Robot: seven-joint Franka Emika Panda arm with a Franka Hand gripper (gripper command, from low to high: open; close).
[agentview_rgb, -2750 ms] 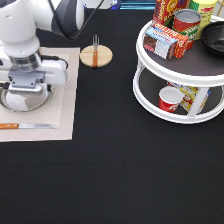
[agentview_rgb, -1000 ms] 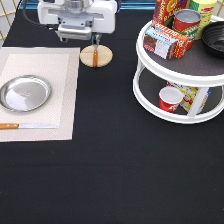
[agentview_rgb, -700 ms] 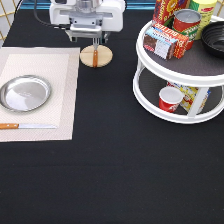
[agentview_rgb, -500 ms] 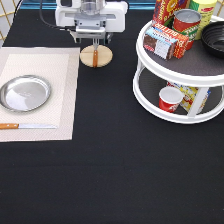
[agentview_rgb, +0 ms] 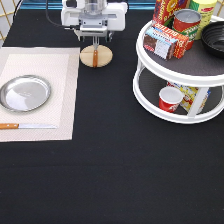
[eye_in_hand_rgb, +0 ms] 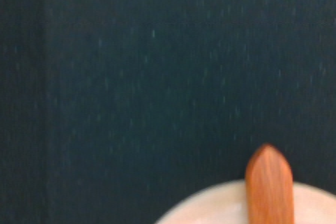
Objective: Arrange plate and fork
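The silver plate (agentview_rgb: 25, 92) lies on the cream placemat (agentview_rgb: 60, 75) at the exterior view's left. The fork (agentview_rgb: 95, 56) lies on the small round wooden disc (agentview_rgb: 102, 57) near the exterior view's top. Its orange-brown handle shows and its tines show just below my gripper. My gripper (agentview_rgb: 95, 41) hangs right over the fork's upper end, open, with a finger on each side of it. The wrist view shows the handle (eye_in_hand_rgb: 268, 185) over the disc (eye_in_hand_rgb: 202, 210).
A wooden-handled knife (agentview_rgb: 25, 126) lies on the placemat's near edge. A white two-tier stand (agentview_rgb: 150, 95) at the exterior view's right holds boxes, cans, a red cup (agentview_rgb: 168, 99) and a black bowl (agentview_rgb: 215, 37).
My gripper has left the plate on the placemat and moved right along the exterior view's top. It now sits over the fork on the disc.
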